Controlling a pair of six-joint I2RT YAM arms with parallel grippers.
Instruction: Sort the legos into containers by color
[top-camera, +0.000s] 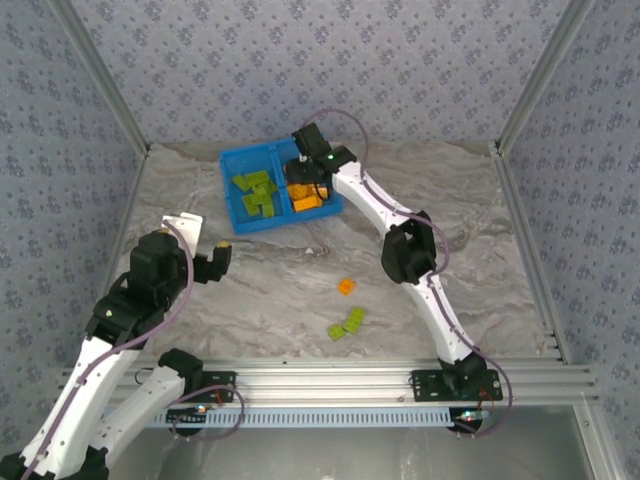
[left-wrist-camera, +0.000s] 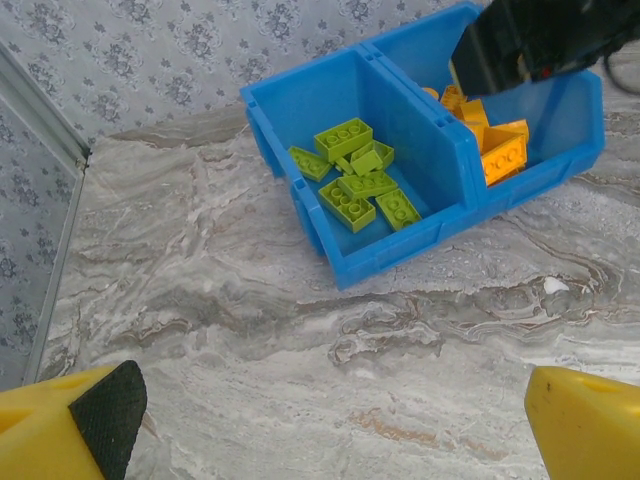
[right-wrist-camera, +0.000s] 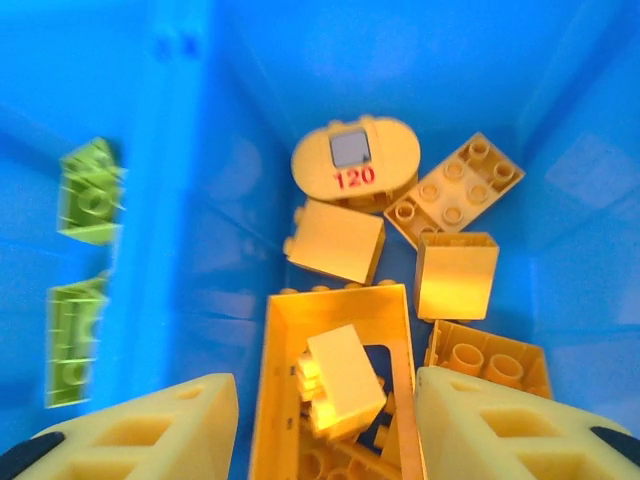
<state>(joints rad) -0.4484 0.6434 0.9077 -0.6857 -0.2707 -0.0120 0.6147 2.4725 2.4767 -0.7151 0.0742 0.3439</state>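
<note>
The blue tray (top-camera: 231, 160) stands at the back of the table. Its left compartment holds lime green bricks (top-camera: 256, 192); the right one holds orange bricks (top-camera: 306, 199). My right gripper (top-camera: 305, 175) hangs open over the orange compartment (right-wrist-camera: 560, 180). Between its fingers (right-wrist-camera: 150, 430), touching neither, a small orange brick (right-wrist-camera: 345, 385) lies in the orange rectangular frame (right-wrist-camera: 280, 380). The round orange piece (right-wrist-camera: 355, 165) lies beyond. My left gripper (top-camera: 222, 250) is open over bare table, short of the tray (left-wrist-camera: 400, 250). One orange brick (top-camera: 346, 287) and a few green ones (top-camera: 347, 324) lie on the table.
The white flat object (top-camera: 183, 225) at the table's left is part of the left arm. Patterned walls with metal rails close in the sides. In the left wrist view the right arm's dark wrist (left-wrist-camera: 540, 40) hangs over the tray's orange side (left-wrist-camera: 495, 150).
</note>
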